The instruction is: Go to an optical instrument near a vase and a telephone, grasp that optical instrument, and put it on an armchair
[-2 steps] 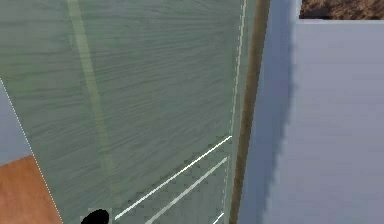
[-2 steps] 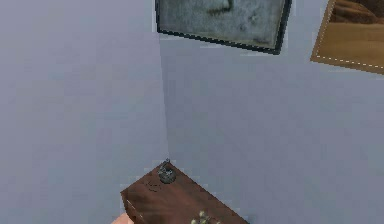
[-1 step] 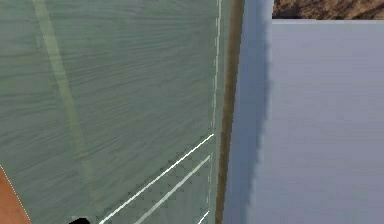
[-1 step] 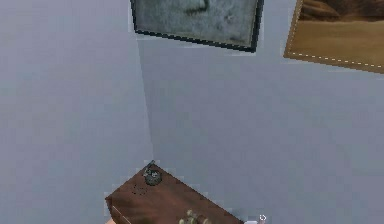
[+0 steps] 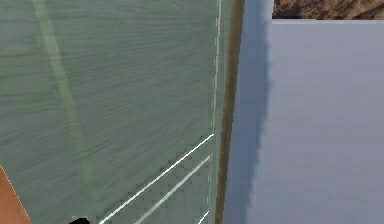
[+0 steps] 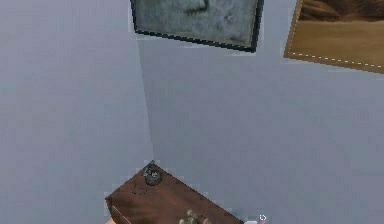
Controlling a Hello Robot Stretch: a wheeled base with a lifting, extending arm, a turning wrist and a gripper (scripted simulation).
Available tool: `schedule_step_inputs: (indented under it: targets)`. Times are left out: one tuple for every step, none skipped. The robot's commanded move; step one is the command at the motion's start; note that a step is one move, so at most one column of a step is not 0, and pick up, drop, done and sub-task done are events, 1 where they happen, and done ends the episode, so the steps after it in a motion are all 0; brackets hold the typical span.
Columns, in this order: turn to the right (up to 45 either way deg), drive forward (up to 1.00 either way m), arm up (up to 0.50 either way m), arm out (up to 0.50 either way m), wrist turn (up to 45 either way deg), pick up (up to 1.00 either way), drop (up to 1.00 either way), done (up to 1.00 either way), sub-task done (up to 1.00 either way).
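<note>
In the forward view, an orange-brown sliver (image 5: 8, 205) cuts the bottom left corner, with a small black shape (image 5: 80, 220) beside it at the bottom edge; neither can be made out further. Right behind them stands a grey-green door (image 5: 110, 100) with thin white lines set into its lower part. A brown door edge (image 5: 232, 100) runs down its right side. Past it is a pale blue-grey wall (image 5: 320, 130), and the corner of a brown picture (image 5: 330, 8) shows at the top right.

In the arm side view, a dark brown counter (image 6: 150, 198) juts in from the bottom edge, set into a corner of the room. A tan-green blob (image 6: 188, 217) lies on it at the bottom edge, with a tiny white speck (image 6: 262, 217) further right. A small dark round thing (image 6: 151, 176) sits at the counter's far corner. Which of these, if any, is the optical instrument cannot be told. Behind rise the corner walls (image 6: 250, 130), with a dark-framed grey picture (image 6: 195, 20) high up and a tan picture (image 6: 335, 35) at its right.

Whether the fingers are grasping anything cannot be told.
</note>
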Motion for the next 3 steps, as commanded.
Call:
schedule_step_inputs:
  targets:
    - [0.0, 0.0, 0.0, 0.26, 0.0, 0.0, 0.0, 0.0, 0.0]
    - [0.0, 0.0, 0.0, 0.0, 45.0, 0.0, 0.0, 0.0, 0.0]
    - [0.0, 0.0, 0.0, 0.0, 45.0, 0.0, 0.0, 0.0, 0.0]
